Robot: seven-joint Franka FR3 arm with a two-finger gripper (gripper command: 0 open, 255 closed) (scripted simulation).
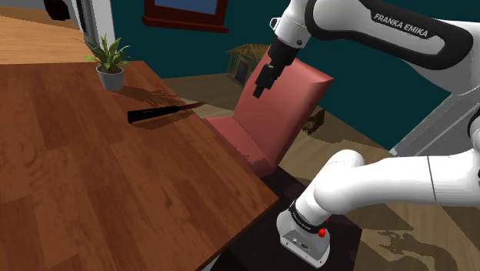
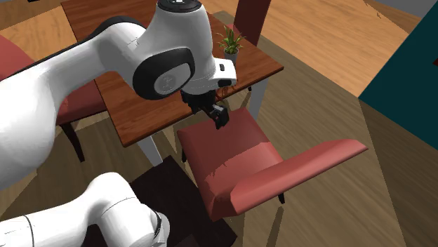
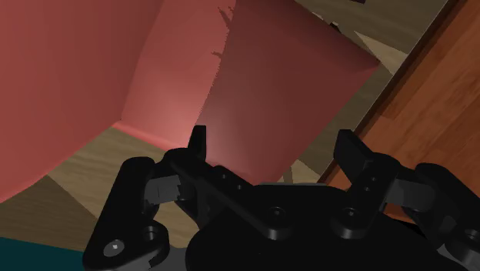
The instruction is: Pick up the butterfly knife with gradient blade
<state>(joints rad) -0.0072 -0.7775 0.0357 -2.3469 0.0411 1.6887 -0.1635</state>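
The butterfly knife [image 1: 160,113] lies flat on the brown wooden table [image 1: 92,177], near its far edge; its handle is dark and its thin blade points toward the red chair. My gripper [image 1: 261,86] hangs off the table, above the chair's seat, well to the shoulder view's right of the knife. In the second exterior view the gripper [image 2: 220,118] hovers just past the table's edge over the chair. Seen from the wrist, the gripper [image 3: 273,146] is open, its black fingers [image 3: 198,142] apart with nothing between them.
A red chair [image 1: 285,108] stands against the table's edge below the gripper. A small potted plant [image 1: 110,71] sits at the table's far corner beyond the knife. The table's edge [image 3: 446,85] runs beside the gripper in the wrist view. Another red chair [image 2: 77,105] stands behind the arm.
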